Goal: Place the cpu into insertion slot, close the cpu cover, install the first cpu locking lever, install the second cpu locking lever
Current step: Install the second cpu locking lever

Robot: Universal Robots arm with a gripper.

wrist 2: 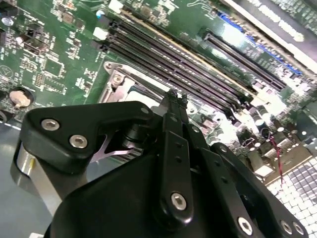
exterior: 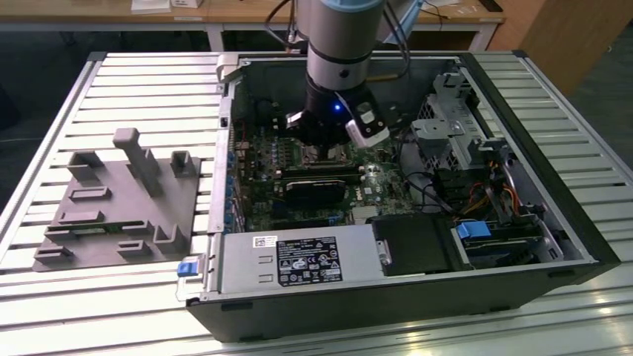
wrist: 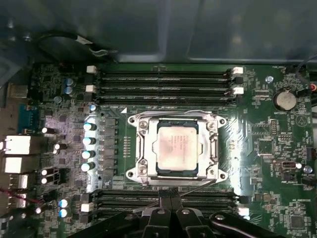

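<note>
Resting on slatted metal table [exterior: 118, 81], open computer case [exterior: 583, 222]

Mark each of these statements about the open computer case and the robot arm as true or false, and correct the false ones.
1. The cpu lies in the insertion slot with its pale metal face up. True.
2. The cpu cover stands upright, swung away from the socket. False: in the first wrist view the silvery frame lies flat around the chip.
3. The gripper hangs inside the computer case, low over the motherboard. True.
4. The gripper carries the cpu between its fingers. False: the chip sits in the socket, apart from the gripper.
5. A grey fixture tray rests outside the case, on the exterior view's left. True.
</note>
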